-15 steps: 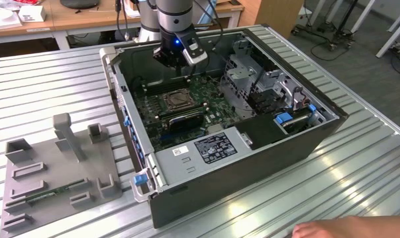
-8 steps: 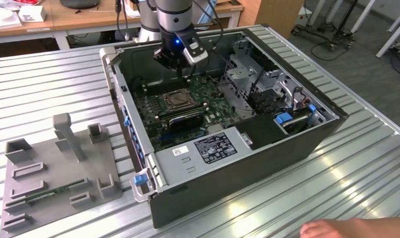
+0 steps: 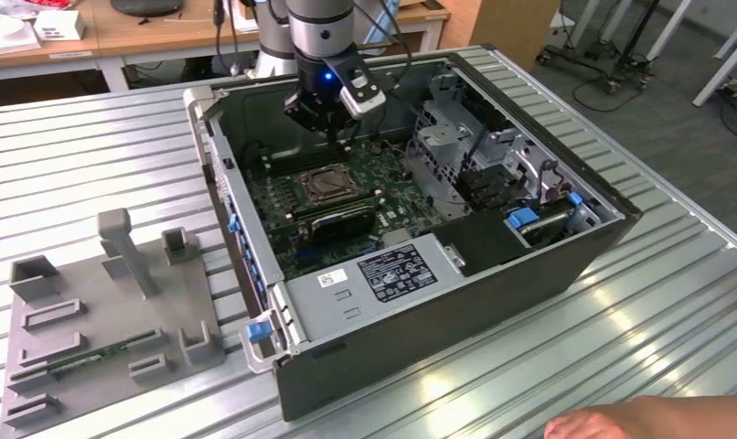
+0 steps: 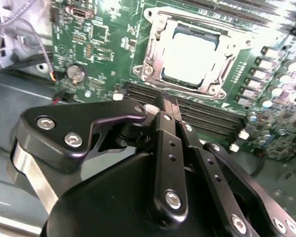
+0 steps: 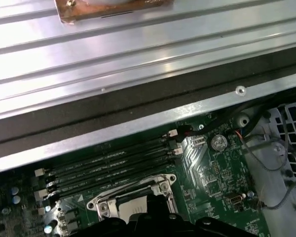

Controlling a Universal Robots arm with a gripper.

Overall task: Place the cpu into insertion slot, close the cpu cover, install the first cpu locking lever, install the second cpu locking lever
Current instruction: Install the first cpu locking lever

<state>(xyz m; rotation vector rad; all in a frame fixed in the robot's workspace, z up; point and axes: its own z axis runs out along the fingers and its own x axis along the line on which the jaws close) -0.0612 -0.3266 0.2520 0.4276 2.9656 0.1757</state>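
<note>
The gripper (image 4: 168, 100) (closed, holding nothing) hangs near the cpu (image 4: 191, 55), not touching it.

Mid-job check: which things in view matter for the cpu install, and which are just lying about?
For the job:
gripper, shut, holding nothing
cpu, already seated
cpu cover, lying flat over it

Lying about:
memory slots
coin cell battery
power supply
grey fixture tray
person's hand

Black, screw-studded fingers (image 4: 167, 148); grey arm (image 3: 320, 26).
</note>
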